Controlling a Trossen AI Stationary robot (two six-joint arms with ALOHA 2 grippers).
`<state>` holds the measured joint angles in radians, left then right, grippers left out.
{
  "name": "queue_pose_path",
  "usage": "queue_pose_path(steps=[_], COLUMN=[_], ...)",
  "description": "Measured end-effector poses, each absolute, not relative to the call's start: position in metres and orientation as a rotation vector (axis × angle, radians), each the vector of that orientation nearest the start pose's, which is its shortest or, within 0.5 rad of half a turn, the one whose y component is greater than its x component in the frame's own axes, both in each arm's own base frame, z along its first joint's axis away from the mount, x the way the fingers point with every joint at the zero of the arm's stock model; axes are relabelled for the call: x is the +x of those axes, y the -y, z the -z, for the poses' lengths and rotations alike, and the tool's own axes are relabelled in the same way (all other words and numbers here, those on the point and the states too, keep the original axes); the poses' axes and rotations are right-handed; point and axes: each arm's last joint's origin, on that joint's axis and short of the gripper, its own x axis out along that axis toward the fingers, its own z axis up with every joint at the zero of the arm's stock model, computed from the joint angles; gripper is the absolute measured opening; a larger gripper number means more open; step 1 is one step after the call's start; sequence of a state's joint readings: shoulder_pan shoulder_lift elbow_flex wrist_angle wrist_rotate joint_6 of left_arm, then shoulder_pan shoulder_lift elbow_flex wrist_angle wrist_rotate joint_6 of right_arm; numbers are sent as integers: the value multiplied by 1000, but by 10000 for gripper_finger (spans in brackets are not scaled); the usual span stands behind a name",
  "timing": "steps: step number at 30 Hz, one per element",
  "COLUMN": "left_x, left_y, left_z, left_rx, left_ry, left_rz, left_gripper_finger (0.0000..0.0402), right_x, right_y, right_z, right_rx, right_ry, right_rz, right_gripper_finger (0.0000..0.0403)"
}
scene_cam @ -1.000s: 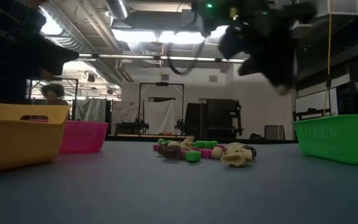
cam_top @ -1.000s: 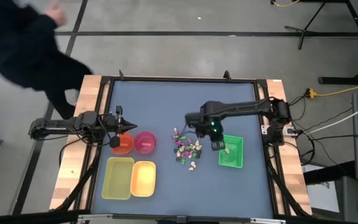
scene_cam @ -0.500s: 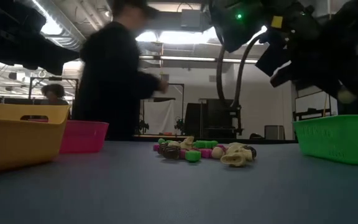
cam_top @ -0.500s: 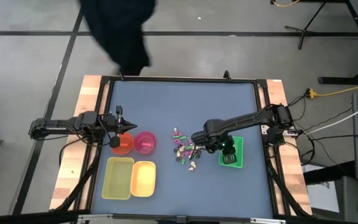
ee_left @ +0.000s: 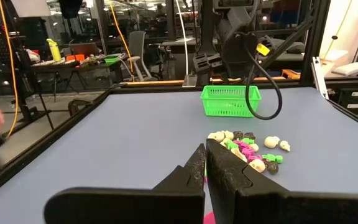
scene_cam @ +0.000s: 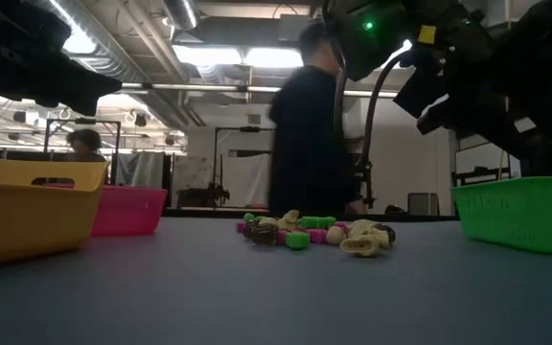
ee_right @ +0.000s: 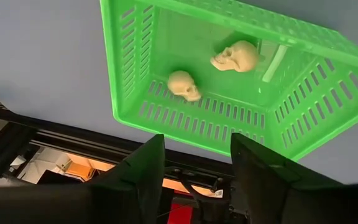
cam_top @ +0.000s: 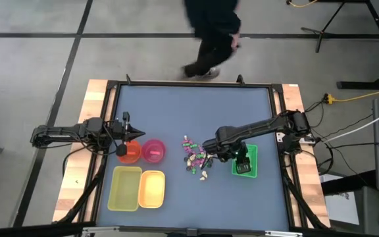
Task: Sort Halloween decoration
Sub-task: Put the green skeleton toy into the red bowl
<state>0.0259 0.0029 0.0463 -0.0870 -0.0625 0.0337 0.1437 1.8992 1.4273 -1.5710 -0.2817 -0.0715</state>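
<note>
Two cream skulls (ee_right: 207,71) in green tray (ee_right: 129,81) under released right hand (ee_right: 194,180), trinket pile (cam_top: 197,160) beside.

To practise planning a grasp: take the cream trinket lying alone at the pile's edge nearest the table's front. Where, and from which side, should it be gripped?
Probably across its rounded body, with the right hand coming straight down from above. The cream trinket lies low at the edge of the pile, slightly apart, with bare table beside it for the fingers.

Green basket (cam_top: 247,162), bowls, person (cam_top: 210,29)
</note>
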Motion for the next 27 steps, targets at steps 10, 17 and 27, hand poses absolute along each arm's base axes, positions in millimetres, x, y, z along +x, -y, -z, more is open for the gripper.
queue_pose_path(steps=[10,17,27], left_x=[94,102,125], left_y=[-4,-5,-7], left_z=[-193,-204,-211], left_rx=[26,21,15], left_ry=[184,274,366], left_rz=[-92,-116,-168], left_gripper_finger=[0,0,57], right_x=[287,265,202], right_y=[-49,-41,-30], right_z=[-246,-285,-289], right_rx=[69,-71,-77], right_ry=[-1903,-1530,-1155], right_rz=[-308,-213,-148], right_gripper_finger=[183,184,184])
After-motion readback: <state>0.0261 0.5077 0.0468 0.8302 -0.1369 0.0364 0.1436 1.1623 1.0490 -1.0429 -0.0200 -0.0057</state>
